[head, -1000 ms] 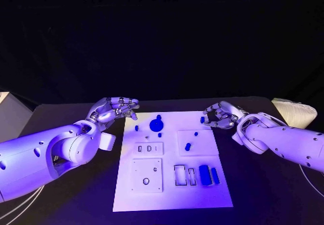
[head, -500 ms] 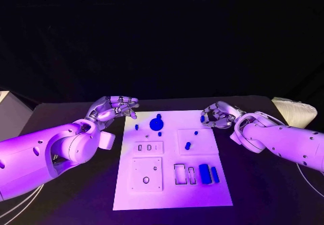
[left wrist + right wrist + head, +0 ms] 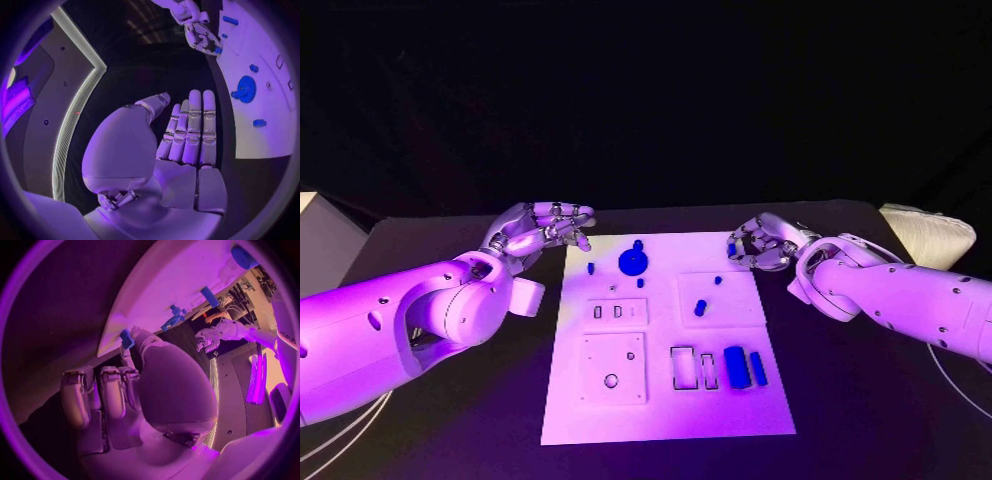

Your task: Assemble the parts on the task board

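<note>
Now the right silver many-fingered hand (image 3: 764,245) pinches a small blue part (image 3: 733,252) at the white rectangular task board's (image 3: 666,415) two o'clock corner; the left silver hand (image 3: 540,228), fingers close together and empty, hovers off its eleven o'clock corner.

Task board (image 3: 668,400): white plate, lit violet. Table (image 3: 877,400): black.

Parts on board: round disc (image 3: 633,263) deep blue; small peg (image 3: 591,269) blue; short piece (image 3: 701,310) blue; wide block (image 3: 736,368) and slim bar (image 3: 757,368) side by side, both blue.

Small blue part (image 3: 731,253) at right hand (image 3: 762,243); same blue in right wrist view (image 3: 127,338).

Both hands silver, left hand (image 3: 540,228) too; arms white.

Board's recessed panels: white, dark slot outlines.
</note>
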Controlling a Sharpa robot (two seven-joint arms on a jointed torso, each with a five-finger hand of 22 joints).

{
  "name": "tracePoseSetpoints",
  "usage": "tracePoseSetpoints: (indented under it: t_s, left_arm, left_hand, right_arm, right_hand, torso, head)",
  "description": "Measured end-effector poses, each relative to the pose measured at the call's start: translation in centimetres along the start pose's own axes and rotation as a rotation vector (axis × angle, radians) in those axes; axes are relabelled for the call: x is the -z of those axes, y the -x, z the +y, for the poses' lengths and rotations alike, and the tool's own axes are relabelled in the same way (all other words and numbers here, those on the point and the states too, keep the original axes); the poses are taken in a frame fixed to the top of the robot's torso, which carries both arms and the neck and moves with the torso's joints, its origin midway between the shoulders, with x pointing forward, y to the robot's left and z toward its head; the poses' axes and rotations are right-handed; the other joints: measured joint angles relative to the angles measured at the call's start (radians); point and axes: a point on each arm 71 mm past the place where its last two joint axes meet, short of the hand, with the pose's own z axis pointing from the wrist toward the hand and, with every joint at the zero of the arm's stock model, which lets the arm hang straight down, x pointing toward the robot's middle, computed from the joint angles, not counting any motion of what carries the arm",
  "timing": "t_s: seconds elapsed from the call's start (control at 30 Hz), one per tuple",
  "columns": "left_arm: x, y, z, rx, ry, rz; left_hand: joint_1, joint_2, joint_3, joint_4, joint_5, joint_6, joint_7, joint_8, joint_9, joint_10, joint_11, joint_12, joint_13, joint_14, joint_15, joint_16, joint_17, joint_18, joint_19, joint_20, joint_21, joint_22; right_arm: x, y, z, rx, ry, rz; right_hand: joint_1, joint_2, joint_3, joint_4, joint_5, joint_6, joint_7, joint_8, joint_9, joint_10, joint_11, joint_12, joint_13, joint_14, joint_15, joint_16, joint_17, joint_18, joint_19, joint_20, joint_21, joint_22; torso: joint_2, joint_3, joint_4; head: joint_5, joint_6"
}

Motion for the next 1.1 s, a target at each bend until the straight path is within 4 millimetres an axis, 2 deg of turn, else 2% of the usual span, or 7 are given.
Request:
tracePoseSetpoints:
  t_s: [0.17, 0.4, 0.5, 0.57, 0.77, 0.97, 1.1]
  left_arm:
    - [0.0, 0.0, 0.0, 0.000, 0.000, 0.001]
    - [0.0, 0.0, 0.0, -0.001, 0.001, 0.001]
    - [0.0, 0.0, 0.0, -0.001, 0.001, 0.001]
    - [0.0, 0.0, 0.0, -0.001, 0.001, 0.001]
    - [0.0, 0.0, 0.0, -0.001, 0.001, 0.001]
    - [0.0, 0.1, 0.0, -0.002, 0.002, -0.001]
    - [-0.1, 0.2, 0.1, -0.004, 0.003, -0.004]
  left_hand:
    - [0.000, 0.000, 0.000, 0.000, 0.000, 0.000, 0.000, 0.000, 0.000, 0.000, 0.000, 0.000, 0.000, 0.000, 0.000, 0.000, 0.000, 0.000, 0.000, 0.000, 0.000, 0.000]
    - [0.000, 0.000, 0.000, 0.000, 0.000, 0.000, 0.000, 0.000, 0.001, 0.000, 0.000, 0.000, 0.000, 0.000, 0.000, 0.000, 0.000, 0.000, 0.000, 0.000, 0.000, 0.001]
    - [0.000, 0.000, 0.000, 0.000, 0.000, 0.000, 0.000, 0.000, 0.001, 0.000, 0.000, 0.000, 0.000, 0.000, 0.000, 0.000, 0.000, 0.000, 0.000, 0.000, 0.000, 0.001]
    - [0.000, 0.000, 0.000, 0.000, 0.000, 0.000, 0.000, 0.000, 0.001, 0.000, 0.000, 0.000, 0.000, 0.000, 0.000, 0.000, 0.000, 0.000, 0.000, 0.000, 0.000, 0.001]
    - [0.000, 0.000, 0.000, 0.000, 0.000, 0.000, 0.000, 0.000, 0.001, 0.000, 0.000, 0.000, 0.000, 0.000, 0.000, 0.000, 0.000, 0.000, 0.000, 0.000, 0.000, 0.001]
    - [0.000, 0.000, 0.000, 0.000, 0.000, 0.000, 0.000, 0.000, 0.001, 0.000, 0.000, 0.000, 0.000, 0.000, 0.000, 0.000, 0.000, 0.000, 0.000, 0.000, 0.000, 0.001]
    - [0.000, 0.000, 0.000, 0.000, 0.000, 0.000, 0.000, 0.000, 0.001, 0.000, 0.000, 0.000, 0.000, 0.000, 0.000, 0.000, 0.000, 0.000, 0.000, 0.000, 0.004, 0.003]
  right_arm:
    - [-0.1, -0.1, 0.1, 0.002, -0.001, 0.000]
    - [-0.2, -0.1, 0.2, 0.004, -0.003, -0.007]
    - [-0.2, 0.0, 0.3, 0.006, -0.003, -0.018]
    - [-0.2, 0.0, 0.3, 0.007, -0.002, -0.028]
    - [-0.1, 0.1, 0.8, 0.005, 0.004, -0.069]
    - [0.4, 0.7, 1.9, -0.013, 0.014, -0.114]
    - [0.6, 1.2, 4.0, -0.038, 0.035, -0.139]
  right_hand:
    - [-0.001, 0.012, 0.021, 0.001, -0.004, 0.025, -0.011, 0.020, 0.004, 0.001, -0.010, 0.000, 0.000, -0.001, -0.007, 0.000, 0.000, 0.000, 0.001, -0.008, 0.000, 0.000]
    - [0.000, 0.021, 0.069, -0.014, -0.026, 0.068, -0.035, 0.059, 0.016, -0.001, -0.037, 0.000, 0.000, 0.000, -0.032, 0.000, 0.000, 0.000, 0.000, -0.025, 0.000, 0.000]
    - [0.003, 0.024, 0.084, -0.023, -0.028, 0.070, -0.035, 0.074, 0.016, -0.001, -0.038, 0.000, 0.000, 0.001, -0.034, 0.000, 0.000, 0.000, 0.002, -0.031, 0.000, 0.000]
    - [0.003, 0.024, 0.100, -0.030, -0.023, 0.070, -0.035, 0.075, 0.016, 0.000, -0.048, 0.000, 0.000, 0.001, -0.041, 0.000, 0.000, 0.000, 0.002, -0.038, 0.000, 0.000]
    - [0.003, 0.024, 0.114, -0.038, 0.002, 0.070, -0.035, 0.075, 0.016, 0.000, -0.048, 0.000, 0.000, -0.001, -0.043, 0.000, 0.000, 0.000, 0.001, -0.040, 0.000, 0.000]
    - [0.000, 0.027, 0.117, -0.040, 0.002, 0.068, -0.037, 0.076, 0.016, -0.001, -0.048, 0.000, 0.001, 0.001, -0.048, 0.000, 0.000, 0.000, 0.002, -0.045, 0.000, 0.000]
    - [-0.007, 0.027, 0.117, -0.040, 0.002, 0.068, -0.037, 0.076, 0.016, -0.001, -0.048, 0.000, 0.001, 0.001, -0.048, 0.000, 0.000, 0.000, 0.002, -0.045, 0.000, 0.000]
  torso:
    - [0.001, 0.0002, -0.0002]
    - [0.000, 0.0001, -0.0002]
    - [0.000, 0.0001, -0.0004]
    - [0.000, 0.0001, -0.0004]
    - [0.000, 0.0005, -0.0012]
    - [-0.002, -0.0005, -0.0016]
    - [-0.003, -0.0011, -0.0039]
  head:
    - [0.000, 0.000]
    - [0.003, -0.002]
    - [0.003, -0.005]
    - [0.001, -0.005]
    - [0.000, -0.006]
    - [0.003, 0.004]
    - [0.004, 0.015]
